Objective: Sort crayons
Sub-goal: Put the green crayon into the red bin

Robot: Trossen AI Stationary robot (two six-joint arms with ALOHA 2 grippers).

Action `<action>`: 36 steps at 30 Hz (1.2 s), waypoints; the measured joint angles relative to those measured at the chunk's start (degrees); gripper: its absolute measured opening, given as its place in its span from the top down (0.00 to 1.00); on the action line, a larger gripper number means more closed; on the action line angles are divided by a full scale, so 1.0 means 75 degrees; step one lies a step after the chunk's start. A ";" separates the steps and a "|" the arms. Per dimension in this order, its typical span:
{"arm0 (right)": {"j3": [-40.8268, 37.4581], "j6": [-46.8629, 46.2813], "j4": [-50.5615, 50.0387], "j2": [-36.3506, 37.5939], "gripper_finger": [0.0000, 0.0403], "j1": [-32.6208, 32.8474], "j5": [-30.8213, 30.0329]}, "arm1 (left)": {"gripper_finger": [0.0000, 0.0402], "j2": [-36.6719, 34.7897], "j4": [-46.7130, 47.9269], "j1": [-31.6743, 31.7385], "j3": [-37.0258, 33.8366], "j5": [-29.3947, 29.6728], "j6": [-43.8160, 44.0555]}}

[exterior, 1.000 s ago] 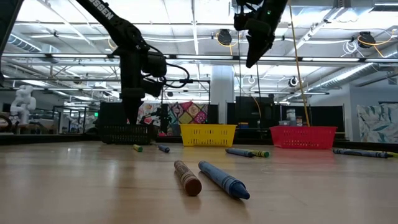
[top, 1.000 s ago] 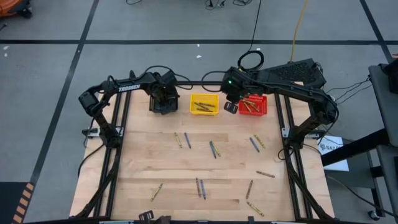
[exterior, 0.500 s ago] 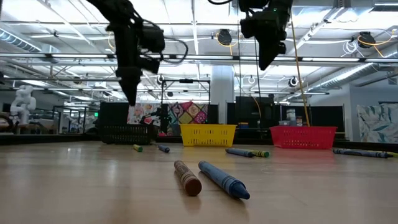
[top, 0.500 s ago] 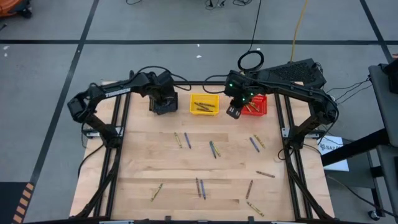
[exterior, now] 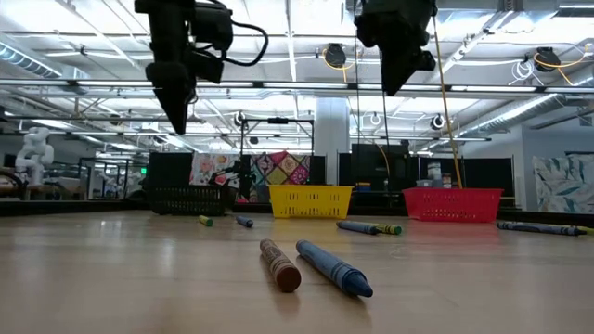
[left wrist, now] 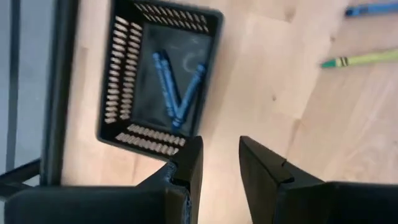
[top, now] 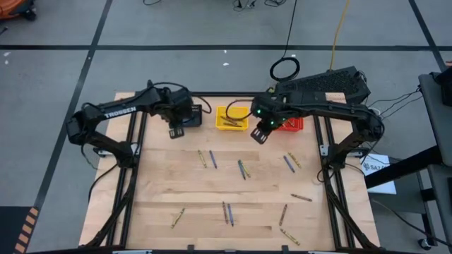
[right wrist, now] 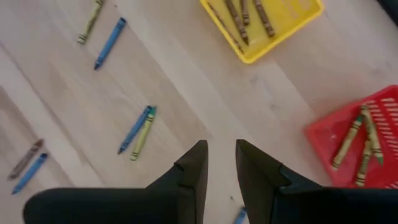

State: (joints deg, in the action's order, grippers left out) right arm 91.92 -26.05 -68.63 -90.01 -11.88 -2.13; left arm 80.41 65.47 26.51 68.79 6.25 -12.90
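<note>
The left gripper [top: 174, 132] hangs above the counter [top: 162, 190] just in front of the black bin [left wrist: 163, 81], its fingers [left wrist: 189, 163] slightly spread with nothing between them. In that bin lie blue crayons [left wrist: 176, 93], crossed in a V; from above, the arm covers most of the bin, so its contents show only in the left wrist view. The right gripper [top: 258, 135] hovers between the yellow bin [top: 232, 118] and the red bin [top: 288, 121], a little toward the counter's middle — its fingers [right wrist: 193, 169] also a narrow gap apart and empty.

The yellow bin holds brown crayons [right wrist: 245, 14]; the red bin holds yellow-olive crayons [right wrist: 356, 145], though the right arm hides much of it in the high view and the right wrist view cuts it off at the edge. The loose crayons [top: 241, 168] lie scattered across the counter in ones and pairs, well apart from each other. In the low view a brown crayon [exterior: 279, 265] and a blue crayon [exterior: 334, 268] lie side by side nearest the camera; the far ones are too small to tell colour reliably.
</note>
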 joint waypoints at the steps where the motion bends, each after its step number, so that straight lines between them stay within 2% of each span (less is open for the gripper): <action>1: 0.0000 -0.0057 0.0058 -0.0043 0.83 0.0117 -0.0114 | 0.76 0.0007 0.0063 -0.0079 -0.0003 0.0001 0.0022; 5: 0.0000 -0.0223 0.0142 -0.0463 0.83 0.0445 -0.0568 | 0.76 0.0002 0.0027 -0.0416 -0.0003 -0.0004 0.0021; 12: 0.0000 -0.0160 0.0059 -0.1576 0.83 0.0837 -0.0141 | 0.76 0.0002 0.0282 -0.0930 -0.0003 -0.0235 0.0140; 16: 0.0000 -0.0206 0.0060 -0.2016 0.87 0.1174 -0.0074 | 0.76 0.0002 0.0503 -0.1115 -0.0003 -0.0236 0.0084; 22: 0.0000 -0.1231 0.0348 -0.2308 0.97 0.1552 -0.0367 | 0.76 0.0004 0.0602 -0.1140 -0.0006 -0.0223 0.0032; 26: 0.0000 -0.1798 0.0492 -0.2506 0.99 0.1783 -0.0466 | 0.76 0.0004 0.0547 -0.1140 -0.0006 -0.0193 -0.0127; 31: 0.0000 -0.1843 0.0645 -0.2647 0.96 0.2190 -0.0528 | 0.76 0.0004 0.0541 -0.1140 -0.0006 -0.0183 -0.0135; 36: 0.0000 -0.1994 0.1023 -0.2648 0.85 0.2463 -0.0513 | 0.76 0.0004 0.0530 -0.1140 -0.0006 -0.0176 -0.0130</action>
State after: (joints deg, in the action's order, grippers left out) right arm 91.92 -41.01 -60.96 -109.86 6.59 -5.98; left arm 80.44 69.44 17.96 68.75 4.93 -13.87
